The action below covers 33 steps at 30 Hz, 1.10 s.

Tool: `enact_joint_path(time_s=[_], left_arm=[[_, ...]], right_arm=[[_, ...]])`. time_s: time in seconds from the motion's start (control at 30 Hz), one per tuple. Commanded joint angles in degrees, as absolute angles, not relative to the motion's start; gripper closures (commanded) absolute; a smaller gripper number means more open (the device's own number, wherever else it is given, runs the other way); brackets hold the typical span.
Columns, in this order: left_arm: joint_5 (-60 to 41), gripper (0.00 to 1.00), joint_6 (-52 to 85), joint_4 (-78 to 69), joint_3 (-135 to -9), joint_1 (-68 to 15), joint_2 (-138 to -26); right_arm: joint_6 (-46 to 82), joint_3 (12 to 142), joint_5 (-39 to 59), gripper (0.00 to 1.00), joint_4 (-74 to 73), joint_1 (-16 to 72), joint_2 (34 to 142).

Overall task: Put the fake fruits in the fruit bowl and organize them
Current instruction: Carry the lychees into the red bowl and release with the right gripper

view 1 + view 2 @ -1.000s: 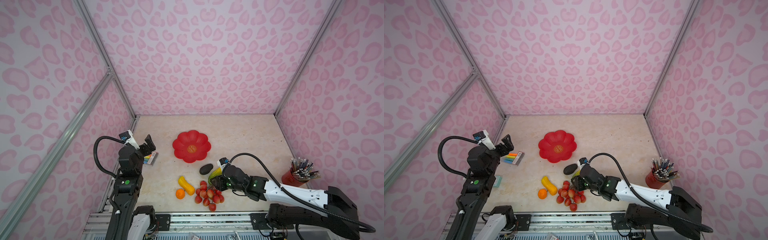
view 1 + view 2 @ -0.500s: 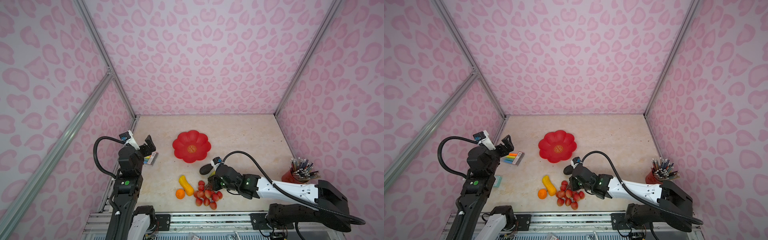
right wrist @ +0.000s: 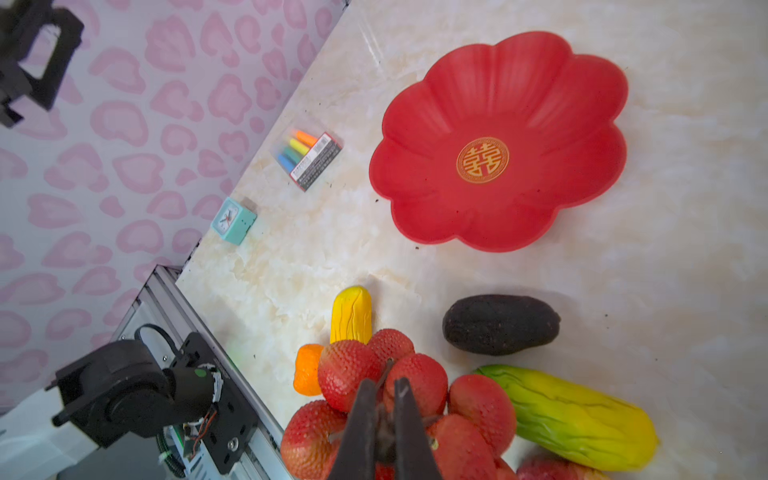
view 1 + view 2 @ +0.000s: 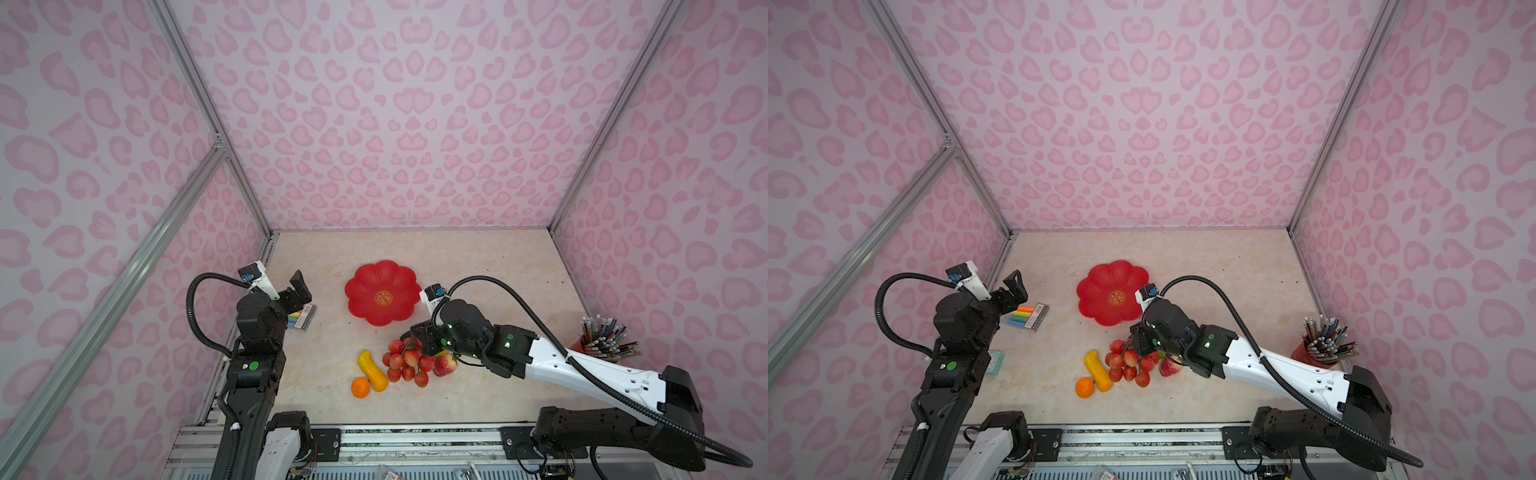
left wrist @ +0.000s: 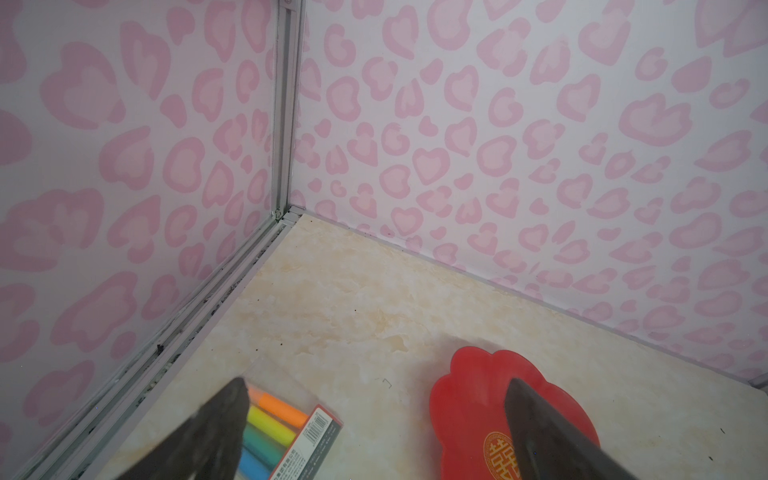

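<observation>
The red petal-rimmed fruit bowl [image 4: 380, 297] [image 4: 1113, 297] [image 3: 498, 141] sits empty mid-table. In front of it lie fake fruits: an orange [image 4: 360, 387], a yellow-orange oblong [image 4: 372, 370], a red-pink apple [image 4: 445, 365], a dark avocado [image 3: 498, 324] and a green-yellow oblong [image 3: 569, 415]. My right gripper [image 4: 415, 340] [image 3: 384, 392] holds a red lychee bunch off the table by its brown stem. At the left, my left gripper [image 4: 301, 291] [image 5: 376, 382] hangs open and empty above the table.
A clear pack of coloured markers [image 4: 305, 318] [image 5: 282, 432] lies below the left gripper. A small teal clock [image 4: 994, 361] [image 3: 232, 220] stands near the left wall. A red cup of pencils [image 4: 602, 340] is at the right wall. Pink patterned walls enclose three sides.
My right gripper has shut on the lychee bunch's stem and lifted the bunch. The apple now shows. The left arm has not moved.
</observation>
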<state>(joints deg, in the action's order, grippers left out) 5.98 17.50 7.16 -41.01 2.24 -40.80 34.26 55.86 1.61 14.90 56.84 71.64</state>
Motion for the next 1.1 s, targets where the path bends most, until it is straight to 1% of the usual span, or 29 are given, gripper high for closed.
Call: enact_joint_path(time_s=[0.0, 0.27, 0.43, 0.6, 0.73, 0.87, 1.0, 1.03, 1.07], left_arm=[[5.46, 0.03, 17.07, 6.84, -41.39, 2.37, -41.01], [5.51, 0.04, 16.88, 6.86, -41.31, 2.46, -41.13], [5.1, 0.03, 16.88, 6.97, -41.3, 2.5, -41.04], [4.53, 0.03, 17.12, 7.18, -41.13, 2.53, -41.54], [2.65, 0.0, 17.7, 9.7, -42.54, 2.37, -43.26], [-2.07, 0.05, 19.02, 17.84, -45.01, 2.37, -45.01], [-9.43, 0.11, 20.6, 24.4, -45.02, 2.37, -44.8], [-10.82, 0.12, 21.28, 25.66, -44.81, 2.32, -44.49], [-12.34, 0.14, 22.18, 26.89, -44.25, 2.2, -43.97]], right_arm=[[31.97, 58.18, 3.89, 1.0, 9.41, 54.82, 74.23], [30.9, 71.96, 12.45, 1.0, 4.12, 48.08, 89.81], [29.34, 80.87, 16.38, 1.0, 5.14, 45.34, 99.22], [30.04, 87.08, 21.15, 1.0, 3.47, 42.27, 108.54], [31.23, 89.4, 22.72, 1.0, 2.69, 39.99, 114.81], [31.0, 91.84, 23.29, 1.0, 3.76, 38.38, 120.36], [32.26, 93.03, 23.9, 1.0, 3.81, 36.5, 123.5], [32.65, 93.08, 23.98, 0.98, 3.59, 36.02, 123.86], [32.92, 93.08, 24.5, 0.9, 3.17, 35.64, 124.09]])
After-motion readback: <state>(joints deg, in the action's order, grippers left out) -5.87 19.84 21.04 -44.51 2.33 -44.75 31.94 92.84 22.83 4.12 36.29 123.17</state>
